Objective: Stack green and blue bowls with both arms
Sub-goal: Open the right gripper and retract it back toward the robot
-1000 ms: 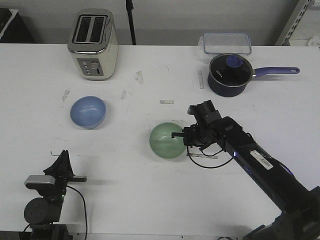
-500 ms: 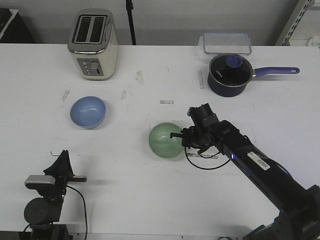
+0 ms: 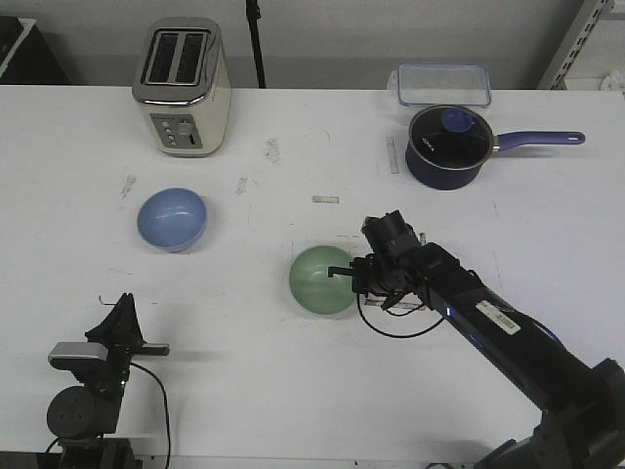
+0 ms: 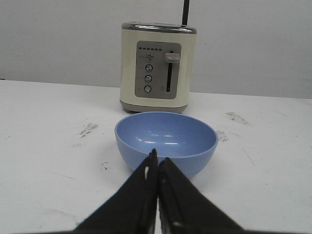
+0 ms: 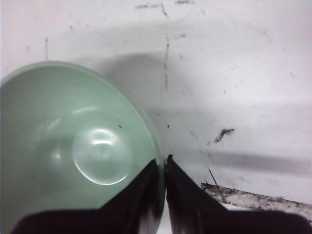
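Observation:
The pale mint green bowl (image 3: 317, 280) sits near the table's middle. My right gripper (image 3: 344, 272) is shut on its right rim, one finger inside and one outside. The right wrist view shows the bowl (image 5: 73, 146) and the gripper (image 5: 162, 163) pinching the rim. The light blue bowl (image 3: 172, 218) stands upright at the left, apart from the green one. My left gripper (image 3: 122, 308) rests low at the front left, well short of the blue bowl. In the left wrist view the gripper (image 4: 157, 158) is shut and empty, with the blue bowl (image 4: 165, 136) just beyond its tips.
A cream toaster (image 3: 183, 86) stands at the back left, behind the blue bowl (image 4: 158, 66). A dark saucepan with a purple handle (image 3: 447, 145) and a clear lidded box (image 3: 442, 83) are at the back right. The right arm's cable loops on the table (image 3: 395, 327).
My right gripper has moved slightly down, carrying the green bowl with it. The left arm and the blue bowl have not moved.

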